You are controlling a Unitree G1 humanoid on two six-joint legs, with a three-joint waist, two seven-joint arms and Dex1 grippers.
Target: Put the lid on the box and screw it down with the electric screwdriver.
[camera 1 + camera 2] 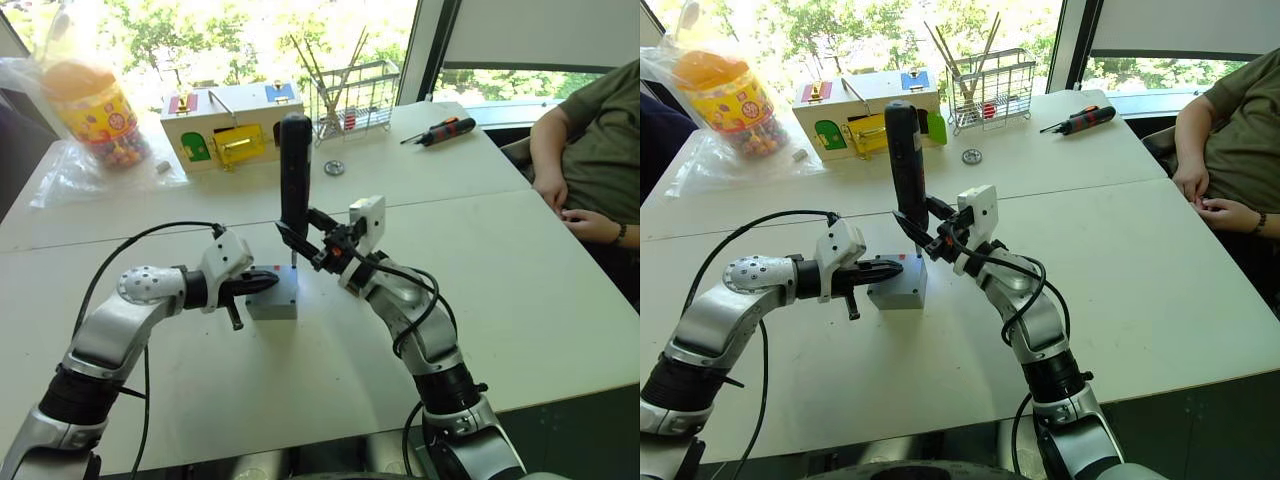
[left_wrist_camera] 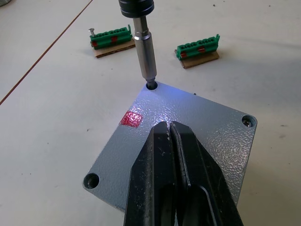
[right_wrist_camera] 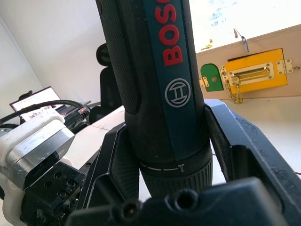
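In the left eye view, the box (image 1: 273,297) sits on the white table (image 1: 520,280), near the middle, with the lid (image 1: 278,283) lying flat on top of it. The left gripper (image 1: 258,281) reaches in from the robot's left with its two black fingers pressed together, their tips resting on the lid. The right gripper (image 1: 303,238) holds the electric screwdriver (image 1: 295,175) upright, one finger on each side of the lower body, and the bit points down at the lid's far corner. At the back of the table stand a wooden box with coloured doors (image 1: 228,125), a wire basket (image 1: 355,98), a plastic jar (image 1: 95,110) in a clear bag and a red-and-black hand screwdriver (image 1: 445,130). A person's arm (image 1: 575,160) rests at the robot's right.

The right eye view shows the same layout: the left gripper closed on top of the lid, the right gripper clamped around the upright tool.

In the left wrist view, the closed fingers (image 2: 181,188) lie on the textured grey lid, with no gap between them. The metal bit (image 2: 146,54) stands in the corner hole beyond them, lit by a bluish glow. A red mark (image 2: 132,118) shows on the lid just beside the fingertips. Two green terminal strips (image 2: 197,48) lie on the table past the box.

In the right wrist view, the black fingers (image 3: 235,141) grip the tool's barrel on both sides, just above its collar.
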